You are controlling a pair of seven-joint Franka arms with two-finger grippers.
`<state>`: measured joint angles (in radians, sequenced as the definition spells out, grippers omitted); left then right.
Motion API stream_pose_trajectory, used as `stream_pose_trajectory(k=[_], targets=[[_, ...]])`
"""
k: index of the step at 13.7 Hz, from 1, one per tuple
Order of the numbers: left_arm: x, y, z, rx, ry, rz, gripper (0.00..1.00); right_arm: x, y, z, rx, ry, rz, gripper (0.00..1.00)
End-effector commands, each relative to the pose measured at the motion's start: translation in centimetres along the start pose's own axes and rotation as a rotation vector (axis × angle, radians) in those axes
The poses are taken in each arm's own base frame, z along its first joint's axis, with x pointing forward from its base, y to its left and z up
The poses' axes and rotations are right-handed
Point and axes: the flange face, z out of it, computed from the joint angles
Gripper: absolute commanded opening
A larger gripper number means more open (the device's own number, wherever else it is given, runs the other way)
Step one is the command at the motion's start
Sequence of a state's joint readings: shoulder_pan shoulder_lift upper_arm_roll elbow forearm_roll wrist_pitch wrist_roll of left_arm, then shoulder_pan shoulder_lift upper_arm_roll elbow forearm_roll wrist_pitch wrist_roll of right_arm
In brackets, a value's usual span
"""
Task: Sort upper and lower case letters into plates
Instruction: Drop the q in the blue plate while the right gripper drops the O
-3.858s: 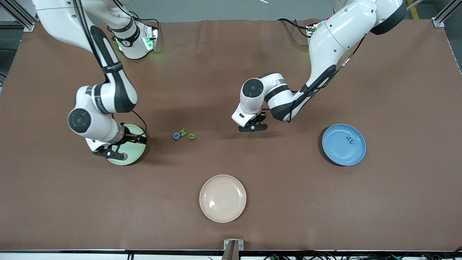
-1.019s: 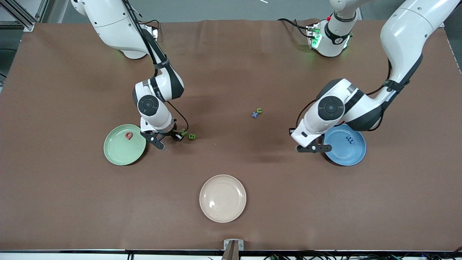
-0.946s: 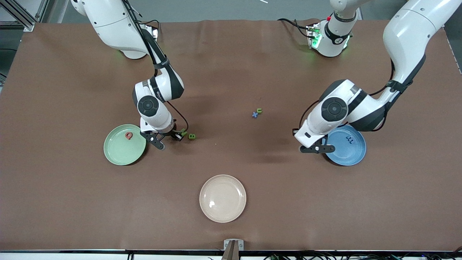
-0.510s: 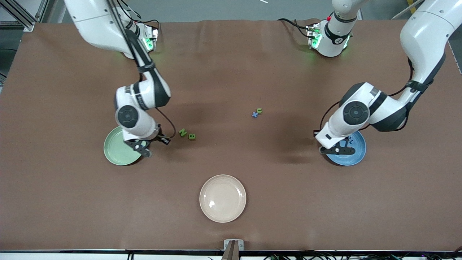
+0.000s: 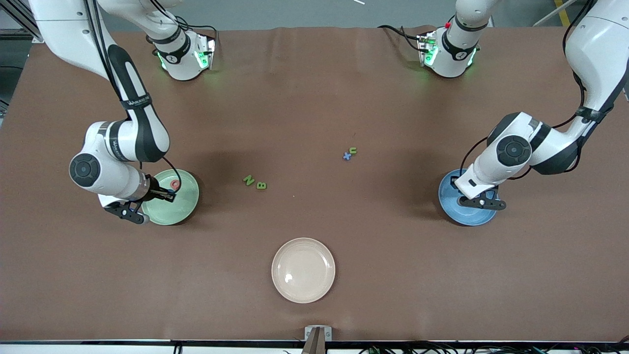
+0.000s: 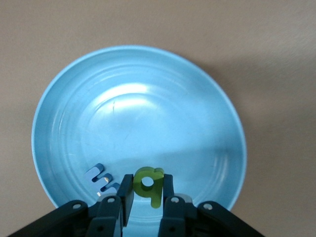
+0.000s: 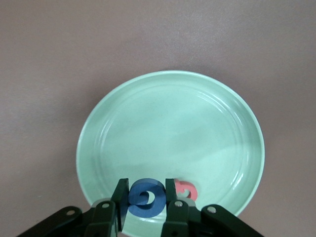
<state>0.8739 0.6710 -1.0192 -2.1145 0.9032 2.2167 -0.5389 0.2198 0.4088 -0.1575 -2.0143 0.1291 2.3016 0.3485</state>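
My right gripper [image 7: 145, 192] hangs over the pale green plate [image 7: 173, 123], shut on the blue G [image 7: 148, 207]. The pink-red Q [image 7: 195, 193] lies in that plate [image 5: 186, 204], at the right arm's end of the table. Over the blue plate [image 6: 138, 98], my left gripper [image 6: 147, 181] is shut on the green b [image 6: 155, 197]. A blue m [image 6: 97, 171] lies in that plate [image 5: 449, 196]. On the table between the plates lie the green N [image 5: 248, 180] and B [image 5: 261, 186], and farther from the camera the blue x [image 5: 347, 156] and green n [image 5: 352, 150].
A cream-beige plate [image 5: 303, 270] holding nothing sits near the table's front edge, midway between the two arms. Both arm bases stand along the edge farthest from the camera.
The right gripper has carried the blue G from beside the N to over the green plate. The left gripper has moved with the green b from the middle of the table to over the blue plate.
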Motion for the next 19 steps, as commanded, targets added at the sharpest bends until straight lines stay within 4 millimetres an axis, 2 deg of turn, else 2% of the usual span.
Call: stream_pose_trajectory(k=[1,8,12,14,15,16,17,18,19], targets=[[-1.2,0.1,1.2,-0.007,0.010,0.030,0.14,-1.0,-0.5,2.0,0.007,0.011,-0.015,0.00],[-2.3,-0.1,2.9,-0.002,-0.003,0.046,0.15,-1.2,-0.8,4.6,-0.008,-0.006,-0.018,0.01],[-2.5,0.0,3.0,-0.003,-0.007,0.049,0.18,-1.8,-2.2,5.4,0.013,-0.021,-0.009,0.01],[-2.5,0.0,3.0,-0.003,-0.007,0.051,0.26,-1.9,-2.3,5.9,0.010,-0.023,-0.013,0.03],[-2.5,0.0,3.0,-0.003,-0.007,0.051,0.31,-1.9,-2.2,5.9,0.008,-0.027,-0.012,0.15],[-2.5,0.0,2.9,-0.001,-0.006,0.049,0.40,-2.0,-2.1,6.0,0.006,-0.034,-0.013,0.47],[-2.3,-0.2,2.7,0.002,0.000,0.045,0.68,-1.9,-2.1,5.8,0.006,-0.032,-0.013,0.99],[-2.1,-0.1,2.4,0.004,0.007,0.040,0.96,-1.8,-2.2,5.3,0.007,-0.036,-0.013,1.00],[-1.9,0.1,1.9,0.008,0.016,0.033,1.00,-1.8,-2.4,4.7,0.003,-0.058,-0.014,1.00]])
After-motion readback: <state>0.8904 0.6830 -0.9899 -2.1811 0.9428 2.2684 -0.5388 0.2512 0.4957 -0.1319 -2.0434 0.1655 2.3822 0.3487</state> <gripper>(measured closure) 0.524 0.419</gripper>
